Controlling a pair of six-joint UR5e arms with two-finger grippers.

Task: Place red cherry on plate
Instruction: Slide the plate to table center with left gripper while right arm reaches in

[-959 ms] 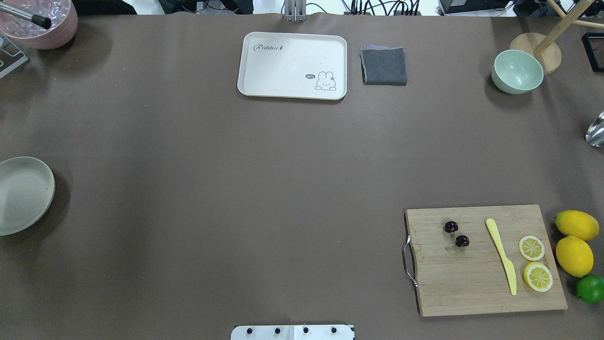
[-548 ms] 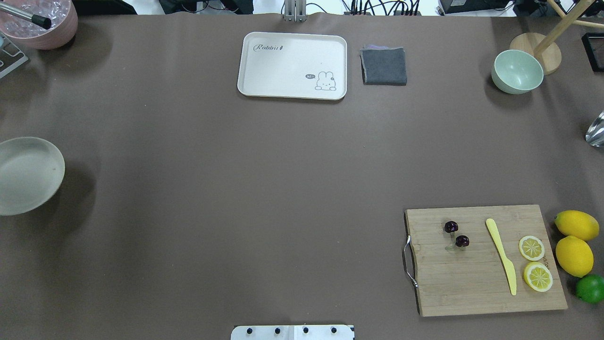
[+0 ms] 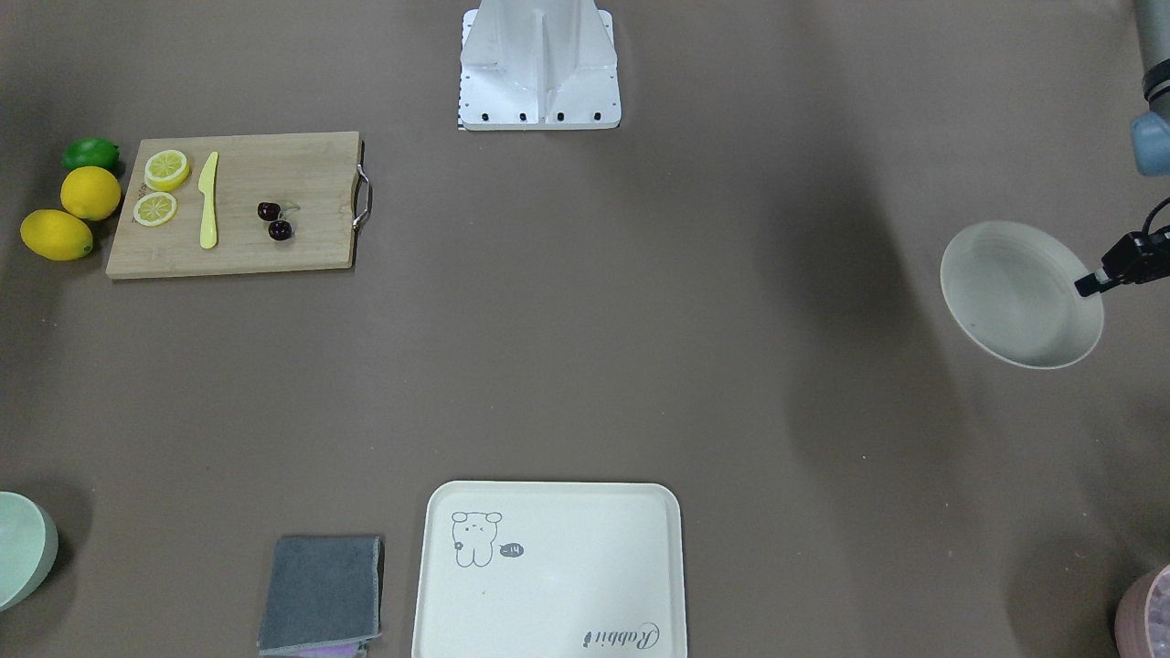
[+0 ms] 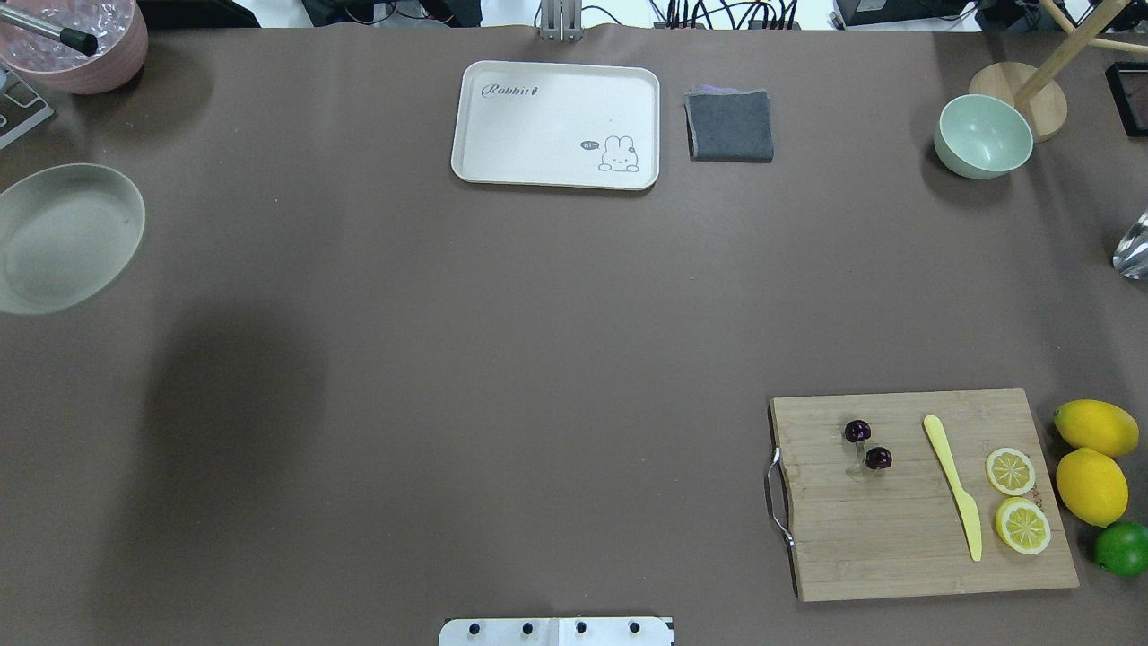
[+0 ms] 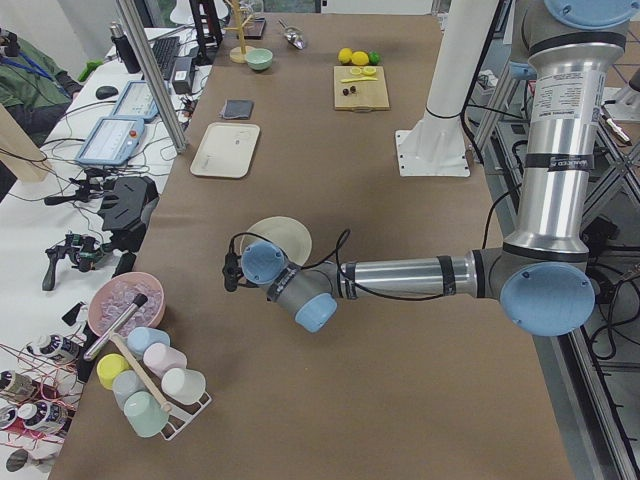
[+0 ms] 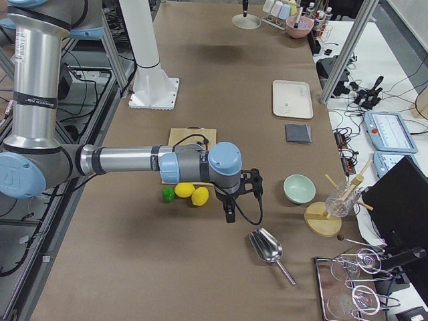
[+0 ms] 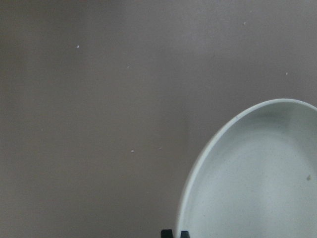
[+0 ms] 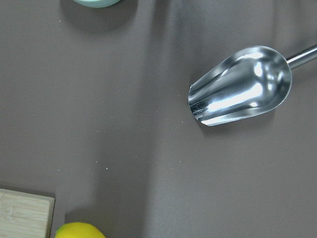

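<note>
The red cherry [image 4: 878, 458], a pair of dark glossy fruits on thin stems, lies on the wooden cutting board [image 4: 897, 547] at the front right, also seen in the front-facing view [image 3: 280, 230]. The round cream plate [image 4: 67, 238] hangs tilted above the table at the far left, casting a shadow below it. My left gripper [image 3: 1090, 283] is shut on the plate's rim [image 3: 1021, 294]; its fingertips [image 7: 167, 233] peek in at the bottom of the left wrist view. My right gripper [image 6: 231, 204] hovers beyond the lemons near a metal scoop; it is open.
On the board lie a yellow knife [image 4: 952, 489] and two lemon slices [image 4: 1011, 470]. Two lemons [image 4: 1091, 485] and a lime [image 4: 1121, 548] sit beside it. A rabbit tray [image 4: 556, 124], grey cloth [image 4: 730, 125], green bowl [image 4: 983, 135] and pink ice bowl [image 4: 85, 45] line the far edge.
The plate, held by my left gripper, has travelled away from the robot and slightly inward over the table. The cherry and board have not moved.
</note>
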